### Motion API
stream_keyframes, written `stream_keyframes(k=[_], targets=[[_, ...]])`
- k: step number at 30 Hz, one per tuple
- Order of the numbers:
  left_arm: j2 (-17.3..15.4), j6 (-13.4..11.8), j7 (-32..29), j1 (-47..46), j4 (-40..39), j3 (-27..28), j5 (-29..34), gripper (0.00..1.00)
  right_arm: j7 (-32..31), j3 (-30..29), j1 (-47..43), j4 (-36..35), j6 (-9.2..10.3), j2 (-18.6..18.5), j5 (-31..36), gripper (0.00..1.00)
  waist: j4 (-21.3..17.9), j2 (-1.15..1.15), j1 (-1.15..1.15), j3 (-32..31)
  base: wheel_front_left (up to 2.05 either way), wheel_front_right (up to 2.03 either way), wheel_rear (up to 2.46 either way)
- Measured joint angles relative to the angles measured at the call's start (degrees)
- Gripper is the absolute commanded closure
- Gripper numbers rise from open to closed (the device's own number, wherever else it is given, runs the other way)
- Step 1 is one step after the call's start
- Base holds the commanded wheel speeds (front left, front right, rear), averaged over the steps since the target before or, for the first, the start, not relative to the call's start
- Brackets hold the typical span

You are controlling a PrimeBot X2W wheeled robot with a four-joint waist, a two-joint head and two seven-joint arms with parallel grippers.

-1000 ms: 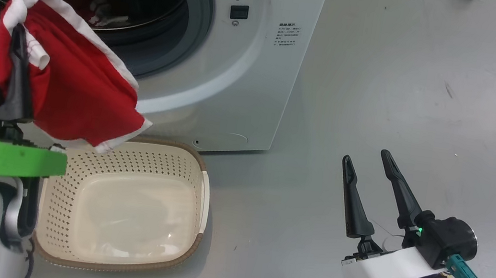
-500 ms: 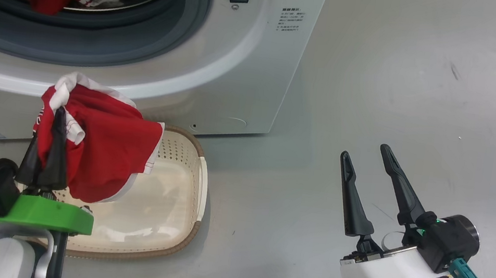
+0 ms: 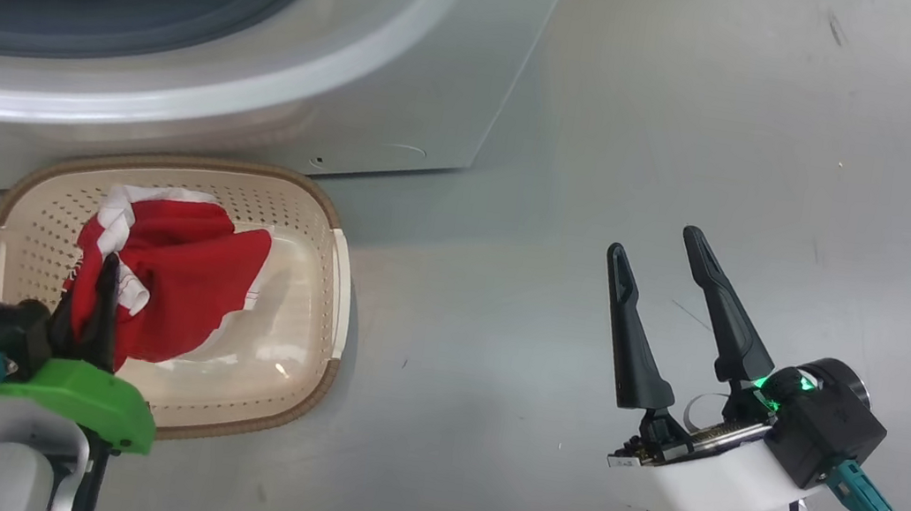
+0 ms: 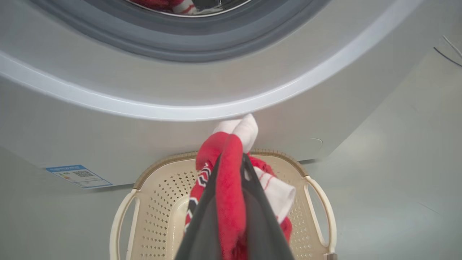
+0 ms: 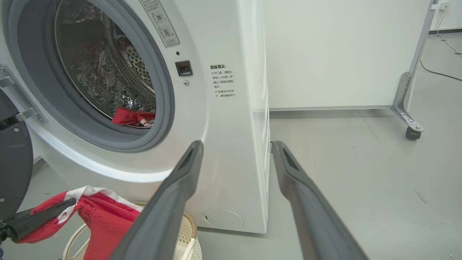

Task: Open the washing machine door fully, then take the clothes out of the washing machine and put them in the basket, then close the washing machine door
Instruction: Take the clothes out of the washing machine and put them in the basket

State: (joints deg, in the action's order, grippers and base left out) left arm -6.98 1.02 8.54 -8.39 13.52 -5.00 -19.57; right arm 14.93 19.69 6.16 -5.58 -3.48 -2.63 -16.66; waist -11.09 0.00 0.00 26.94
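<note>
Floor (image 3: 708, 104): grey; basket (image 3: 166, 158) beside washing machine (image 3: 414, 45).
Clothes (image 3: 185, 280): soft, light, limp; pinch a bunched fold.
Left gripper (image 3: 106, 269): clamped on them.
Right gripper (image 3: 654, 241): fingers apart, empty.

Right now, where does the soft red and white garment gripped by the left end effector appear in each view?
Head view: soft red and white garment at lower left, over the cream perforated plastic basket.
Left wrist view: bottom centre, in front of the basket.
Right wrist view: bottom left corner, beside the basket.
Shared landmark: the basket, below the garment in each view.
</note>
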Motion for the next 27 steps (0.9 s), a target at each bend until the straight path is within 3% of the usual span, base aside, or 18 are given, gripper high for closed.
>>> stream_keyframes(k=[16, 27], targets=[[-4.74, 0.12, -9.21, -12.26, 12.62, 0.24, 0.96, 1.0, 0.01, 3.53, 6.06, -3.07, 0.1, 0.0, -3.92, 0.0, -4.92, 0.0, 0.0, 10.81, 0.0, 0.0, 0.0], [-5.0, 1.3, -12.99, -20.39, 20.09, 0.13, 0.73, 1.0, 0.01, 3.94, 10.12, -3.26, 0.68, 0.0, -5.01, 0.0, -7.43, 0.0, 0.0, 17.22, 0.0, 0.0, 0.0]])
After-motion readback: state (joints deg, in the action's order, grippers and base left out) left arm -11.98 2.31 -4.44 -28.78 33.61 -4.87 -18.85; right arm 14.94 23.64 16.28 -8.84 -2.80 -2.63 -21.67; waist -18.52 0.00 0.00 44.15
